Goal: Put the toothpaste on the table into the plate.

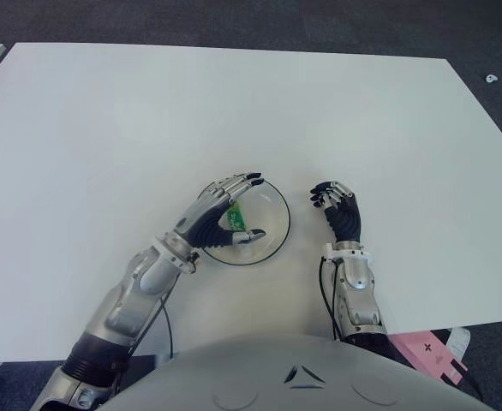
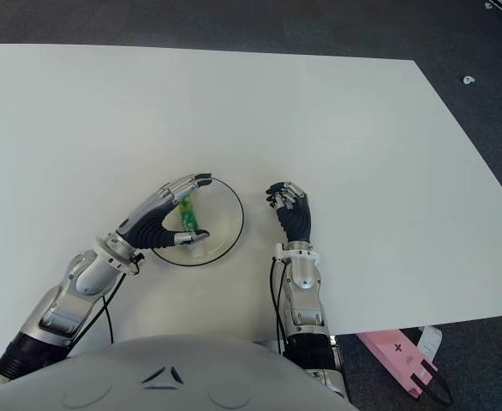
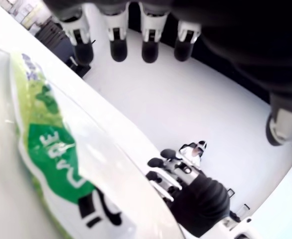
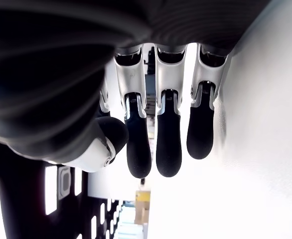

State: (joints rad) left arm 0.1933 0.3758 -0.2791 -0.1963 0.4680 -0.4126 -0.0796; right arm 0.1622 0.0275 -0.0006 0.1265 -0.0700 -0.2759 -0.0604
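Your left hand point(image 1: 221, 214) hangs over the near-left part of the plate point(image 1: 278, 205), fingers spread and thumb apart, gripping nothing. Beneath it the toothpaste point(image 1: 236, 219) lies inside the plate, so the placing looks done; the open fingers suit a release. Right of the plate, your right hand point(image 1: 340, 212) shows beside the rim, fingers loosely curled and empty. You have bare table point(image 1: 148, 120) on every side, and its edges are well away from the plate, so lifting clear should meet nothing.
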